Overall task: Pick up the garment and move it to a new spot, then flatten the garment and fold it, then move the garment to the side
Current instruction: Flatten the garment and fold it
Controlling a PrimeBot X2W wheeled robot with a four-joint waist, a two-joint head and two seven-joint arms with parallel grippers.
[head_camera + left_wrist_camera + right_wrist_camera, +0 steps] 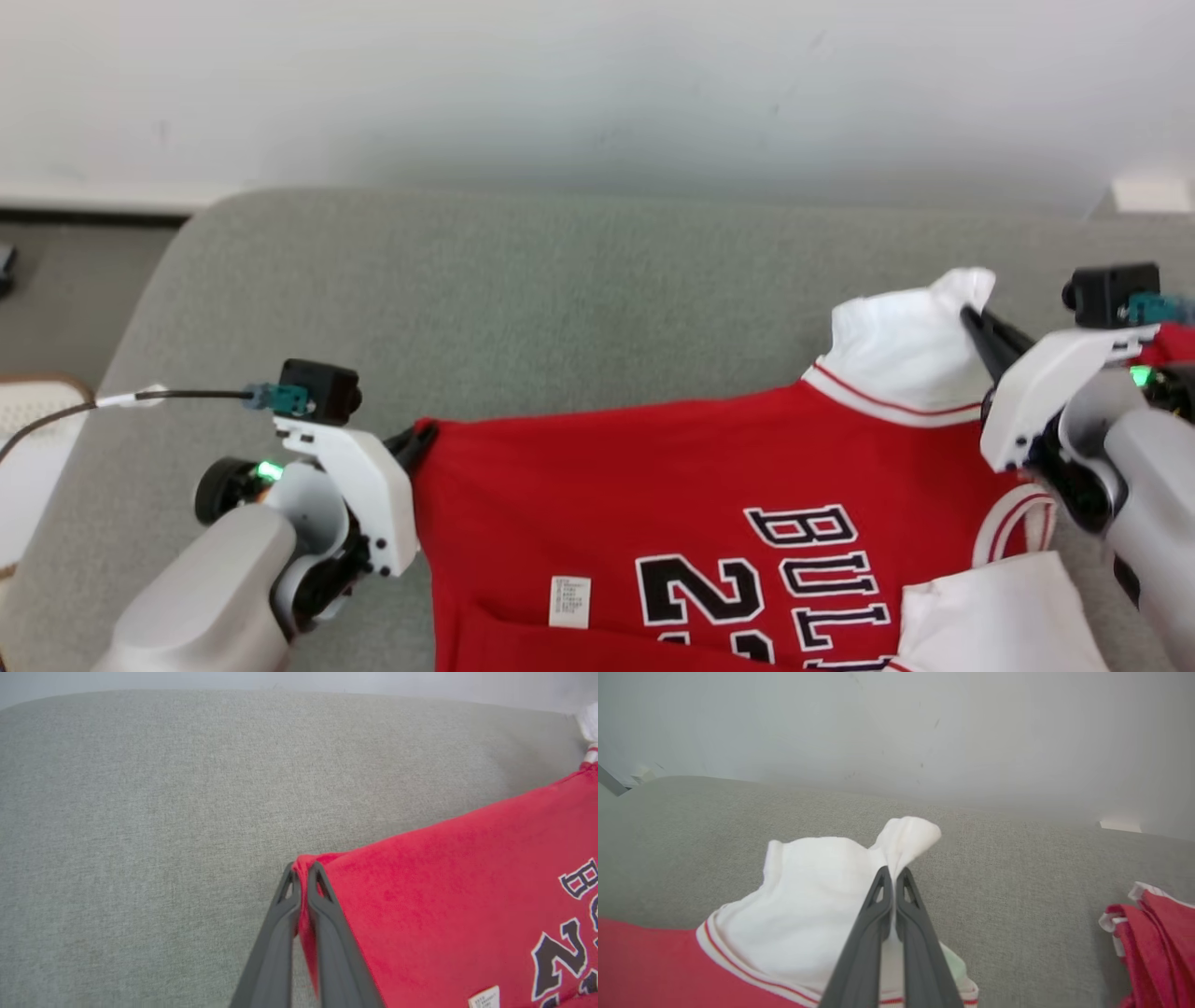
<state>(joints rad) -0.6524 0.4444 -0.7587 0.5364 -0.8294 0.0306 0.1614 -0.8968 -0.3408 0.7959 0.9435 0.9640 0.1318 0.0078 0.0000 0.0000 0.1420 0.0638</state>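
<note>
The garment (635,504) is a red jersey with white sleeves and black lettering, spread on a grey cushion. My left gripper (422,439) is shut on its red corner at the left; in the left wrist view the two dark fingers pinch a fold of red cloth (302,872). My right gripper (971,322) is shut on the white sleeve (910,345) at the upper right. In the right wrist view the fingers clamp the white sleeve cloth (822,896) just below its raised tip. The jersey's lower part runs out of the head view.
The grey cushion (523,299) stretches far and left of the jersey, ending at a pale wall (597,84). Another red and white piece of cloth (1153,933) lies at the right in the right wrist view. A cable (56,415) and floor sit at the left edge.
</note>
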